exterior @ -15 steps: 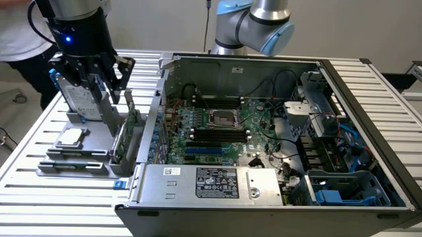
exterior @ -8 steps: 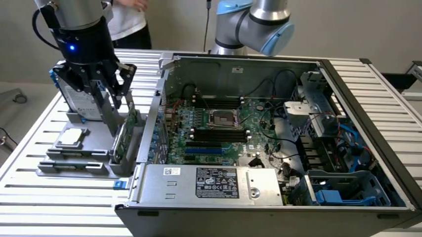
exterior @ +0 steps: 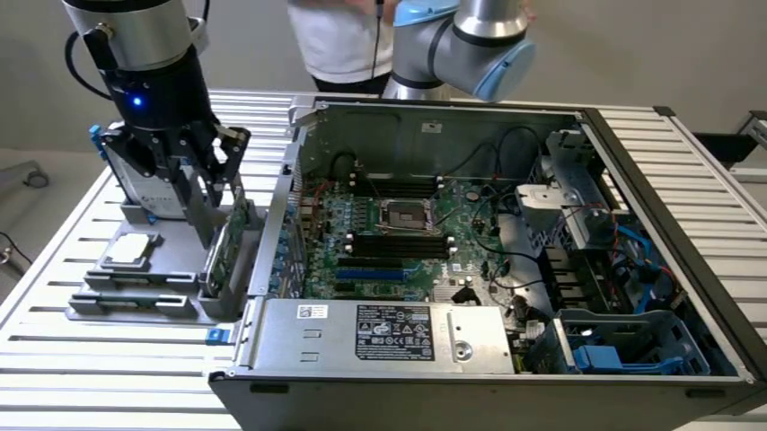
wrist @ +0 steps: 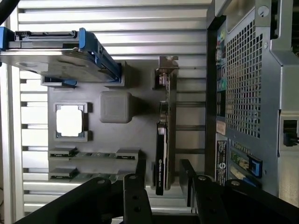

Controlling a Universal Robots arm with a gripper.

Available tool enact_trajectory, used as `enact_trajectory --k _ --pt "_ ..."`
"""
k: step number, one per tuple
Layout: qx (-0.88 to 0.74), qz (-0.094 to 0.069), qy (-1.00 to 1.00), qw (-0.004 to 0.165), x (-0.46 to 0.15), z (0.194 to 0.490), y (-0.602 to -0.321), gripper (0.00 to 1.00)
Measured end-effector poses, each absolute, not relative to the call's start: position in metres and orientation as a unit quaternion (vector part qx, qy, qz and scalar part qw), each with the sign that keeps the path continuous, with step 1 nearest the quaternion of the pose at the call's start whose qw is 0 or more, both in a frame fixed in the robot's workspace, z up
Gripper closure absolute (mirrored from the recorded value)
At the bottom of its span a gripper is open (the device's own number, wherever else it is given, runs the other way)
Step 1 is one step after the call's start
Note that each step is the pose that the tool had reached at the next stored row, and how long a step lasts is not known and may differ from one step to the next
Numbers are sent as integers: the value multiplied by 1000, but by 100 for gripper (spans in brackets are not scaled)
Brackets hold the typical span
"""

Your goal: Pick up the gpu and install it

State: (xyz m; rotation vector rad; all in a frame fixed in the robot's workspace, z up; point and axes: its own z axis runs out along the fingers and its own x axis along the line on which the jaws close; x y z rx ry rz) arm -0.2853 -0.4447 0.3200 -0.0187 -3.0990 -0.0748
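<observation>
The hand (wrist: 162, 169) hangs open, straddling the upright gpu (wrist: 160, 140) without touching it.

On the gray tray (wrist: 140, 123) there is one gpu (wrist: 160, 158), standing on its edge. Also on the tray are one hard drive (wrist: 51, 58) in a blue frame, one square silver chip (wrist: 70, 122), one gray block (wrist: 115, 106) and two long memory sticks (wrist: 96, 154). Right beside the tray sits one big open computer case (exterior: 480, 406). One robot arm (exterior: 156, 49) hangs over the tray.
</observation>
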Motion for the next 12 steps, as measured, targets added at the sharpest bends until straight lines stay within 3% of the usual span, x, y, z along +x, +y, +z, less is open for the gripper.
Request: enact_trajectory --k 12 --pt "-5 -24 -999 21 -285 298 -445 58"
